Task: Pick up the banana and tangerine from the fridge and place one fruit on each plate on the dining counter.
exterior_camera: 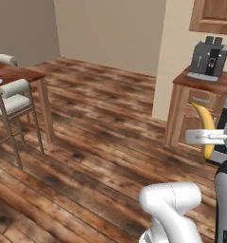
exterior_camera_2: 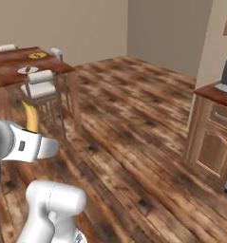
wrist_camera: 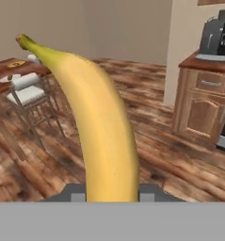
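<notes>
Plank flooring (exterior_camera: pixel 96 137) spreads between the table (exterior_camera: pixel 20 75) at left and a wooden cabinet (exterior_camera: pixel 191 118) bearing a coffee machine (exterior_camera: pixel 209 59). Right base view: white plate (exterior_camera_2: pixel 28 70) and yellow plate (exterior_camera_2: pixel 37 55) sit on the table. Hand view: tool (wrist_camera: pixel 111 192) clamped on the banana (wrist_camera: pixel 97 117). No legible writing.

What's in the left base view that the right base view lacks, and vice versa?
Left base view alone: the whole coffee machine on the worktop, and an upper cabinet above it.
Right base view alone: the whole of the yellow plate on the far part of the table.
Both: the banana held upright in the shut jaws, the white plate, the near chair, the lower cabinet and the plank floor.
</notes>
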Controlling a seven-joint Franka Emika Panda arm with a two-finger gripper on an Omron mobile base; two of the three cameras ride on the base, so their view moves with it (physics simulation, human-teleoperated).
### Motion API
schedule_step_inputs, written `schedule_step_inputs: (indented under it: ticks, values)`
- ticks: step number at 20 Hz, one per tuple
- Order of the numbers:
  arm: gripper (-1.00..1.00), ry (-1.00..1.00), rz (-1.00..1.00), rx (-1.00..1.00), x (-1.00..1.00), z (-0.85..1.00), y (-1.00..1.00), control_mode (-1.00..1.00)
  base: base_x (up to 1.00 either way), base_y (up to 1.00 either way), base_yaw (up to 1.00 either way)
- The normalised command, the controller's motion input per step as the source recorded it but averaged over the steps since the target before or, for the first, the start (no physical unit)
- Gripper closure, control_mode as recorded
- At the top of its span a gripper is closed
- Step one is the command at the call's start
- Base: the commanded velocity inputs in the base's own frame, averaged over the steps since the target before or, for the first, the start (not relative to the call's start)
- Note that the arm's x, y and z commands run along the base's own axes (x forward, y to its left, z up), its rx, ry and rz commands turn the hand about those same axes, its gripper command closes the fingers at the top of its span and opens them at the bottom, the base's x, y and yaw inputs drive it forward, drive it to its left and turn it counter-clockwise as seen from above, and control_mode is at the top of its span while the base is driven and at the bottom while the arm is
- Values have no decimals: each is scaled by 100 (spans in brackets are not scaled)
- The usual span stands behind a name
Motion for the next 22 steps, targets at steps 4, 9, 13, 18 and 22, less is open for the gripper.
schedule_step_inputs:
  ticks: [4,9,13,18,22]
  values:
    - [100,0,0,0,0,0,0,100,100,-4,51]
    - [100,0,0,0,0,0,0,100,100,-34,47]
    - [100,0,0,0,0,0,0,100,100,-37,47]
    - [100,0,0,0,0,0,0,100,100,-46,47]
    - [100,0,0,0,0,0,0,100,100,-48,48]
